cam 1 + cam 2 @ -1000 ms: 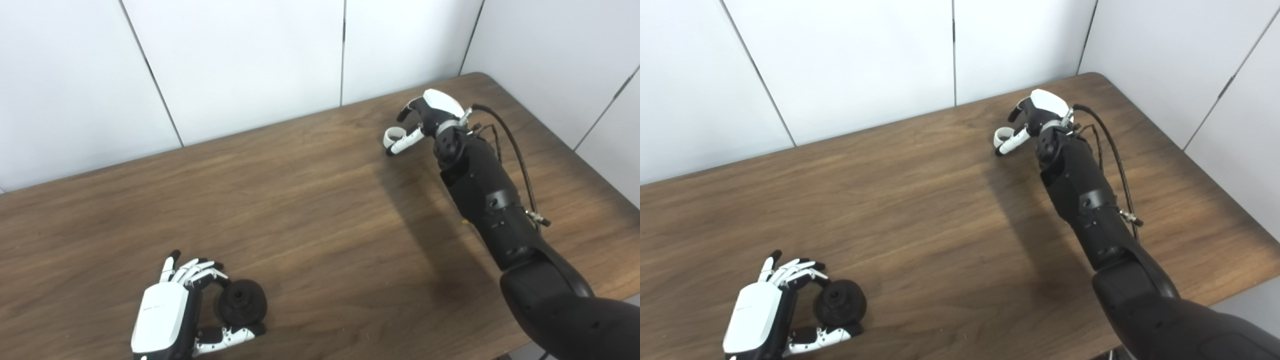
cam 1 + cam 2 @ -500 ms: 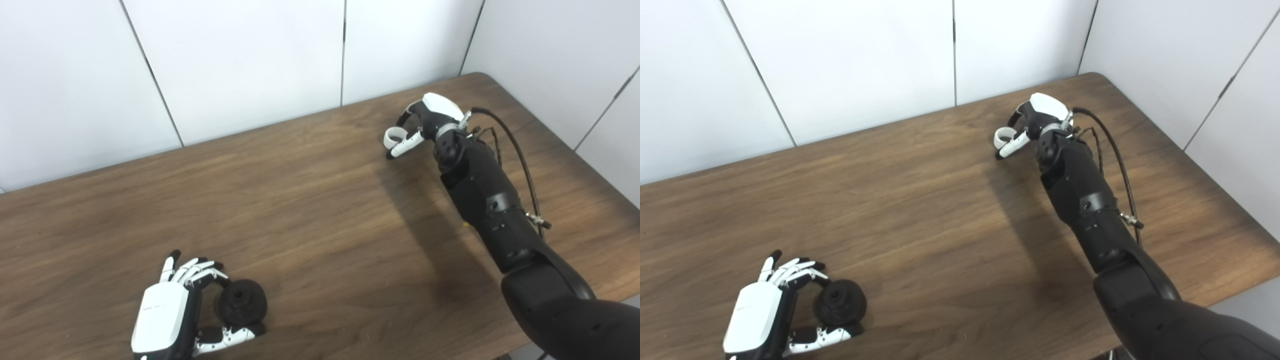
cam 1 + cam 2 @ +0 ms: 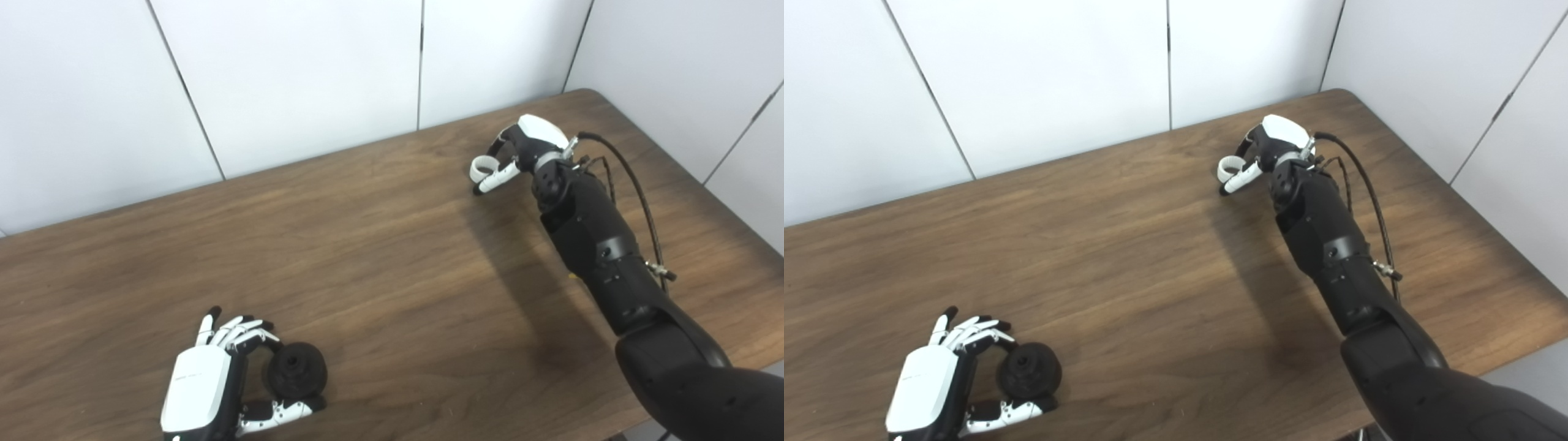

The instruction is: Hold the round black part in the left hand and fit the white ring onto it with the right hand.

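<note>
The round black part (image 3: 297, 369) rests on the table at the near left. My left hand (image 3: 205, 386) is closed around it, with the fingers (image 3: 248, 334) on its far side and the thumb under its near edge. The white ring (image 3: 481, 166) lies on the table at the far right. My right hand (image 3: 520, 147) is closed on it, with the thumb (image 3: 495, 177) against its near side and the fingers curled down over its far side. The ring also shows in the right eye view (image 3: 1227, 166).
The brown wooden table (image 3: 380, 257) has its rounded far right corner just behind my right hand. White wall panels stand close behind the table and along its right side. A black cable (image 3: 637, 184) loops along my right forearm.
My right hand's fingers have curled further down over the white ring and the wrist has shifted slightly. The ring, the left hand and the black part have not moved.
</note>
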Available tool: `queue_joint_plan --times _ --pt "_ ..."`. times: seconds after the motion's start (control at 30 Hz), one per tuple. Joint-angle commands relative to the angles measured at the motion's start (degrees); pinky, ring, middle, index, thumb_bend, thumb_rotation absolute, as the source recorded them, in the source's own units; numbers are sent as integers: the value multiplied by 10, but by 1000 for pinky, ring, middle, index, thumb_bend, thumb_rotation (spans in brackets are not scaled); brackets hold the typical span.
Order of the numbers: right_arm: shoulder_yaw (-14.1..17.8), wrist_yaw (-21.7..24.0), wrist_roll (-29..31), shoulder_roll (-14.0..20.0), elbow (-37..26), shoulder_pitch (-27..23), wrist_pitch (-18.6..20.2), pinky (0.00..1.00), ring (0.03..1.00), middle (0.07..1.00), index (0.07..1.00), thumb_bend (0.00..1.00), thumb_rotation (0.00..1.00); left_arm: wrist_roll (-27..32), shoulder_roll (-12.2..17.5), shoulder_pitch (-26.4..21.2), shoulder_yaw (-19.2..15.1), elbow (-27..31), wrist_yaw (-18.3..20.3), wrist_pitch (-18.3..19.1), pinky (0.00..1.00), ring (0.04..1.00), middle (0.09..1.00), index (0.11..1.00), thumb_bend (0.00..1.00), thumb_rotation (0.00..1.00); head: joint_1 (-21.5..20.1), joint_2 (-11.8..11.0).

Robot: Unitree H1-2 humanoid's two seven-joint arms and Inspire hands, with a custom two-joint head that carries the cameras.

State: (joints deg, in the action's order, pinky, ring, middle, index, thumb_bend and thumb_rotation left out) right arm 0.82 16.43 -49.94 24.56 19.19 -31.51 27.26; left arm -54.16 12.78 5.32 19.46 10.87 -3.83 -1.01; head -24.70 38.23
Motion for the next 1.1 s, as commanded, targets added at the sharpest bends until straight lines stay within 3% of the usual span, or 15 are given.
queue_joint_plan --times 0.0,0.13,0.7,1.07 --pt "4 -12 -2 14 -14 -14 -3 1000 997 887 514 583 164 -9 6 6 -4 6 6 8 1000 837 745 486 523 50 -1 1" --pt "4 -25 9 14 -16 -11 -4 1000 989 862 489 525 138 -9 7 6 -4 8 7 8 1000 838 744 486 523 50 -1 1" --pt "-38 -39 45 42 -28 3 -7 1000 992 837 487 521 133 -11 4 1 -2 2 2 5 1000 839 744 486 523 50 14 1" --pt "-76 -23 81 60 -160 34 -29 1000 990 833 486 521 130 -30 -13 0 11 -6 -9 11 1000 837 744 485 523 52 98 14"
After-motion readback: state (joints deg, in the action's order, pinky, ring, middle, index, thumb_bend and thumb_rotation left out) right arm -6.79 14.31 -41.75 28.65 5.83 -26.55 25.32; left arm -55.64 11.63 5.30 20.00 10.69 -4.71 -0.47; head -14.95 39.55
